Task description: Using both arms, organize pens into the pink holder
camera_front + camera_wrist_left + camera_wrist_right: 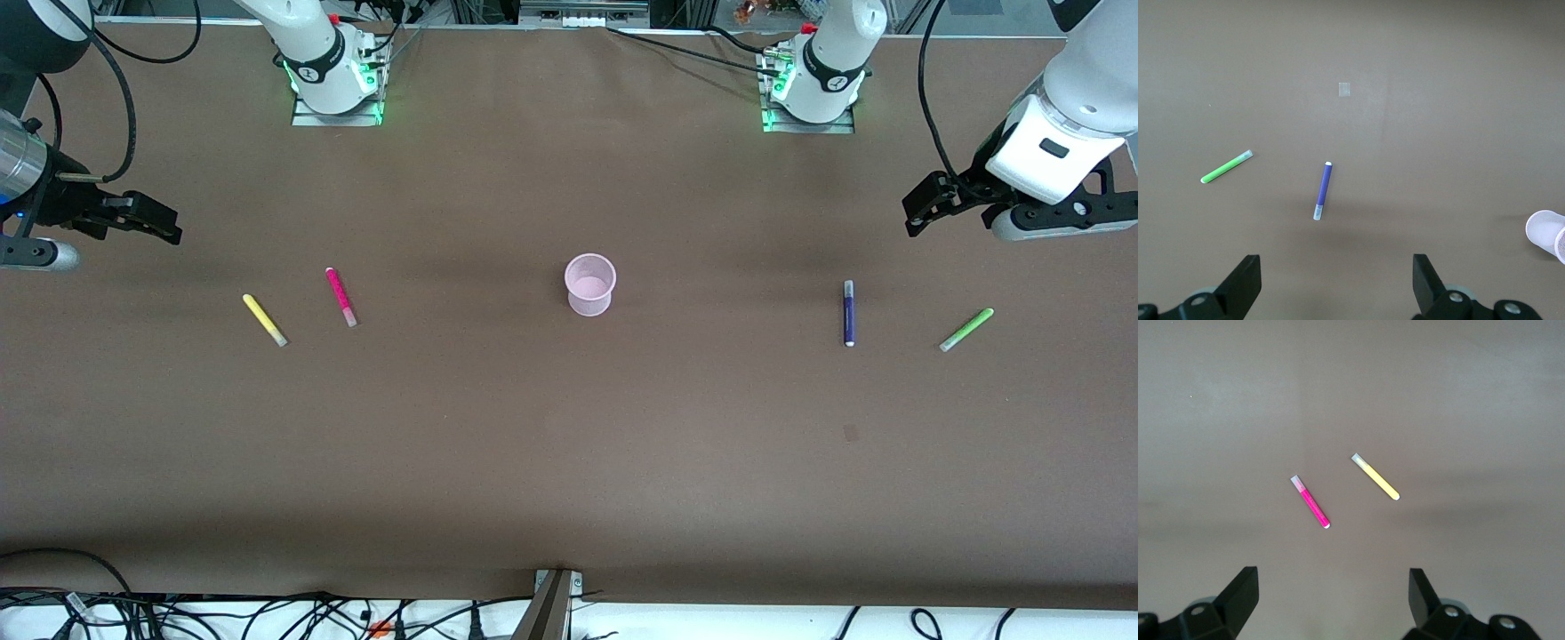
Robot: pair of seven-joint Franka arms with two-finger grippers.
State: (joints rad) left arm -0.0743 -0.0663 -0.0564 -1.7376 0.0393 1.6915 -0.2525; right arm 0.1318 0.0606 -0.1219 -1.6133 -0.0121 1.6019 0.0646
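Observation:
The pink holder [589, 284] stands upright and empty at the table's middle; its edge shows in the left wrist view [1546, 233]. The yellow pen [265, 320] [1375, 477] and magenta pen [340, 297] [1311, 503] lie toward the right arm's end. The purple pen [849, 313] [1323, 190] and green pen [966, 330] [1226, 167] lie toward the left arm's end. My right gripper [164, 229] [1333, 597] is open and empty, up over bare table near its two pens. My left gripper [920, 213] [1337, 283] is open and empty, up over bare table near its two pens.
A small pale patch [851, 433] [1344, 89] marks the brown table [569, 462] nearer the front camera than the purple pen. The arm bases [336, 80] [813, 84] stand at the table's back edge. Cables [178, 613] lie below the front edge.

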